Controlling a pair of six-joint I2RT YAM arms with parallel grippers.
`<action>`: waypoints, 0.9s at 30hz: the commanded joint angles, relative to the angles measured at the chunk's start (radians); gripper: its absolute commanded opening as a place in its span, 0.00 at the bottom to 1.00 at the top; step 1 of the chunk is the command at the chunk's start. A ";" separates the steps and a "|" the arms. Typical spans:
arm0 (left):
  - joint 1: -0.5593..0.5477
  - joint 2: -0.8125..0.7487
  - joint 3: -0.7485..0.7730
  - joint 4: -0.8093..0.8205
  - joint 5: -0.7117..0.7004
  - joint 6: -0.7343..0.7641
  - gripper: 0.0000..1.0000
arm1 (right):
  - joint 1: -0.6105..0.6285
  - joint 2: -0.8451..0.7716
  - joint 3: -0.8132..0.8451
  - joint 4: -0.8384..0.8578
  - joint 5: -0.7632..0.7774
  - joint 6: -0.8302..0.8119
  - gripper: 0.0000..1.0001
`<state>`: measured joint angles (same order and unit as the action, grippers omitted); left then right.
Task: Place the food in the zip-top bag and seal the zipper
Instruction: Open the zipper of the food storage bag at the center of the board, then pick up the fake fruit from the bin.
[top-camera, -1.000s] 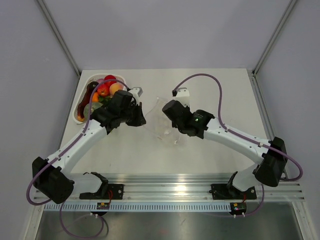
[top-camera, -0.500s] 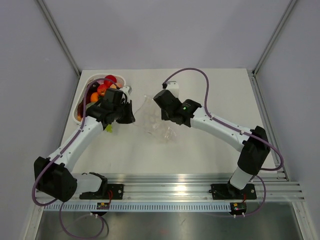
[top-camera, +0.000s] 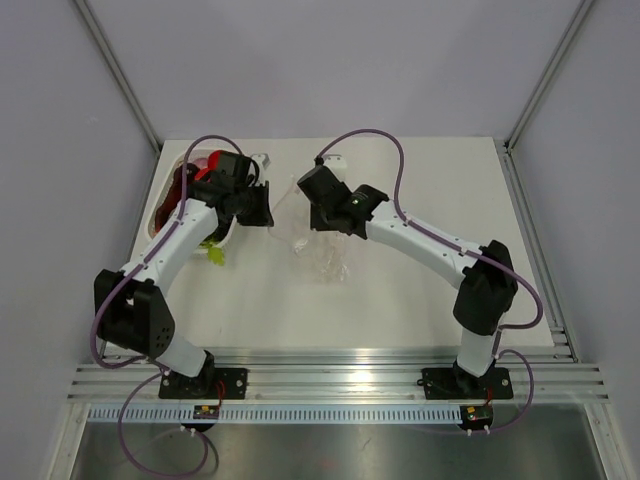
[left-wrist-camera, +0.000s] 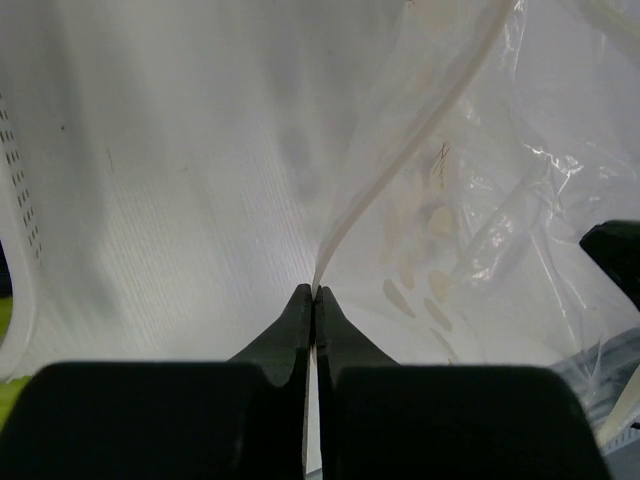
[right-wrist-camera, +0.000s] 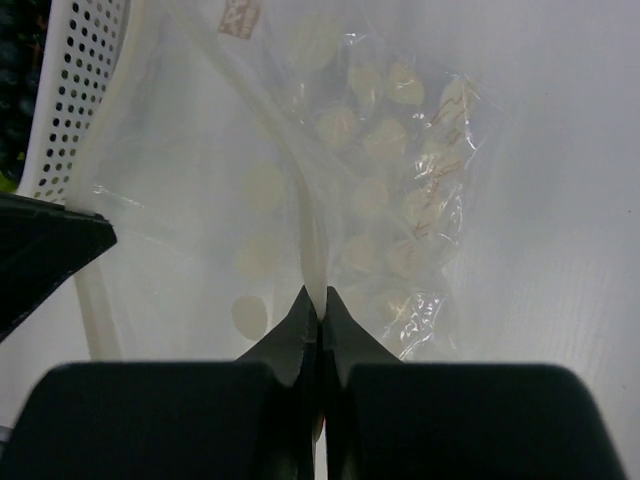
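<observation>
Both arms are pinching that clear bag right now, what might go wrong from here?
1. The left fingers and right fingers each pinch the zip-top bag only at their tips, on its thin zipper edge. Pulling apart may slip it free.
2. With both busy holding, neither is free to fetch the food in the white tray.
3. A green leafy piece hangs out over the rim of the tray and may get missed.

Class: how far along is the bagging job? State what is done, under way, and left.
Done: the left gripper and right gripper are each shut on the rim of the bag. In hand: holding it beside the tray. Left: the food sits in the tray, none in the bag; the zipper looks open.
</observation>
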<state>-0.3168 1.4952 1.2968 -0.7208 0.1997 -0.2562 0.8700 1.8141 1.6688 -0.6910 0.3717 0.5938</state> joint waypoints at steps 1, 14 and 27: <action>0.024 0.063 0.093 0.003 0.038 0.006 0.01 | -0.020 0.057 0.126 -0.050 0.007 0.064 0.00; 0.133 0.033 0.150 -0.003 0.030 -0.009 0.76 | -0.057 0.097 0.157 -0.117 0.009 0.143 0.00; 0.157 0.261 0.265 0.011 -0.233 0.003 0.88 | -0.062 -0.009 0.051 -0.070 0.003 0.118 0.00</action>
<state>-0.1589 1.6932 1.5005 -0.7399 0.0834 -0.2798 0.8097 1.8744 1.7252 -0.8047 0.3740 0.7055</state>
